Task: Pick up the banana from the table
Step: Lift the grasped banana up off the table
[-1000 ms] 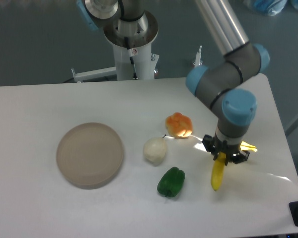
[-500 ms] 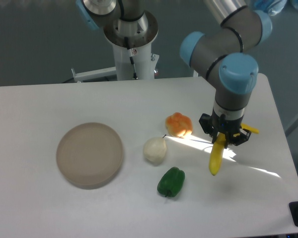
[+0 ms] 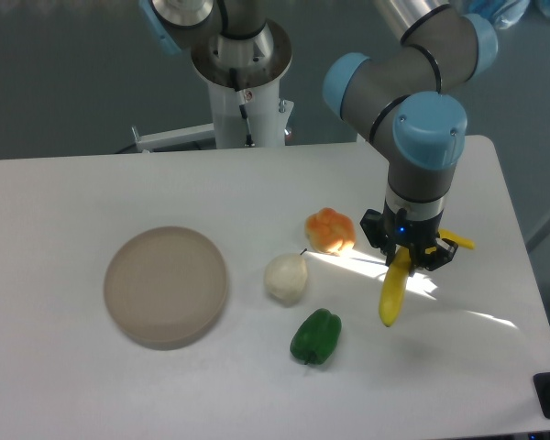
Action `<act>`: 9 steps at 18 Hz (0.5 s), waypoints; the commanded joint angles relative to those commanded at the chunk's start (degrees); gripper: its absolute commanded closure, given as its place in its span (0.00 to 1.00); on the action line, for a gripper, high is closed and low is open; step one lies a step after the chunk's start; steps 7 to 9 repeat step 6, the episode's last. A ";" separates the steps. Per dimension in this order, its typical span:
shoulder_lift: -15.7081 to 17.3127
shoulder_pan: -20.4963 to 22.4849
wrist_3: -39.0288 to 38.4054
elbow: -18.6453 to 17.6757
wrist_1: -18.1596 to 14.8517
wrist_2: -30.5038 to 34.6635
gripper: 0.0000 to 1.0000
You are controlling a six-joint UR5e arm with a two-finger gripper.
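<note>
We see the gripper (image 3: 406,257) pointing straight down, its jaws clamped on the upper part of the banana (image 3: 392,293), with the grey arm and its blue joints rising above it toward the far right. The banana hangs below the gripper, tip tilted slightly left, lifted off the table (image 3: 92,385). To its left lie the orange fruit (image 3: 331,230), the pale pear (image 3: 286,278), a green pepper (image 3: 315,336) and, farther left, the beige plate (image 3: 166,285).
</note>
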 joint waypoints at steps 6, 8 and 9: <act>0.00 -0.09 0.00 1.67 -0.09 -0.09 0.68; 0.00 -0.09 0.00 1.67 -0.09 -0.09 0.68; 0.00 -0.09 0.00 1.67 -0.09 -0.09 0.68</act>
